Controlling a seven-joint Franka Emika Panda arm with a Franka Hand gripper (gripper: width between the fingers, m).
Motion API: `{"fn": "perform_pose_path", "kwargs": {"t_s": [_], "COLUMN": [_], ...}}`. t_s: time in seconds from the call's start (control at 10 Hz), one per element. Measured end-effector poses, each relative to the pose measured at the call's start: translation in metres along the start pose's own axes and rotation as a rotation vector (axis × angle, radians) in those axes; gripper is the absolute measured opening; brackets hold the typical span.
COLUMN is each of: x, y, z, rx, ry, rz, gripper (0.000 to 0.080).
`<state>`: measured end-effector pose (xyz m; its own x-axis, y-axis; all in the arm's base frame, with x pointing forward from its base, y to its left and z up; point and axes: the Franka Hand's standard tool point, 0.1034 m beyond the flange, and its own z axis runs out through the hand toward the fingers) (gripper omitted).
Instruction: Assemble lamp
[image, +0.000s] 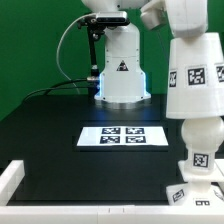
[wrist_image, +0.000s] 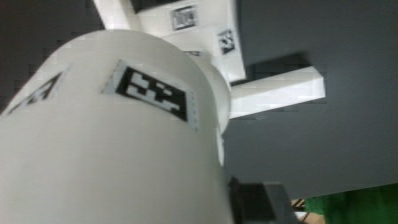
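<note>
Hanging over the bulb (image: 201, 140) and base (image: 200, 190), the shade (image: 196, 75) looked light, rigid and smooth-walled, best gripped at its rim, and the end effector had it clamped.

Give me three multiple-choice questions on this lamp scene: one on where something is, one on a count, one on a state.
1. Where is the shade? A flat on the table; B above the bulb; C behind the pedestal.
2. How many tags are on the marker board? A two; B four; C six.
3. How is the bulb set? A upright; B on its side; C upside down.
Answers: B, the shade hangs over the bulb at the exterior view's right; B, four squares show; A, its round head points up.
</note>
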<state>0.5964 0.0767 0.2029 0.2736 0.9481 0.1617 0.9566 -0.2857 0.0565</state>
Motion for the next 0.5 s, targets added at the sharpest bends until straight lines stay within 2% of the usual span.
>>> {"fn": "perform_pose_path", "kwargs": {"t_s": [0.3, 0.5], "x": [-0.006, -0.007], "y": [-0.008, -0.008], "z": [0.022, 0.023], "rx": [0.030, 0.033], "ry": [-0.006, -0.009], "rz": [0.012, 0.012], "gripper": [0.0042, 0.0042]}}
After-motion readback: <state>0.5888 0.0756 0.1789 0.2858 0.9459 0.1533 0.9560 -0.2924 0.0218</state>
